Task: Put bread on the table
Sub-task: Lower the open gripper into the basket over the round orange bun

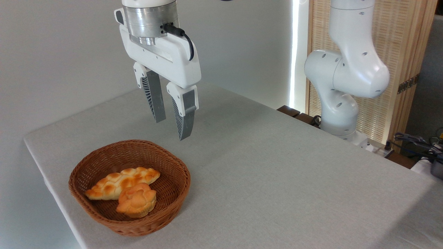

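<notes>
The bread, a small round golden-orange bun with a lobed top, lies inside a brown wicker basket at the near left of the table. It rests against the front of a longer braided loaf. My gripper hangs in the air above and behind the basket's far right rim, well clear of the bun. Its two grey fingers point down and stand apart with nothing between them.
The arm's white base stands at the table's far right edge. A wooden slatted screen is behind it, and cables and dark gear sit at the right. The table's left edge runs close to the basket.
</notes>
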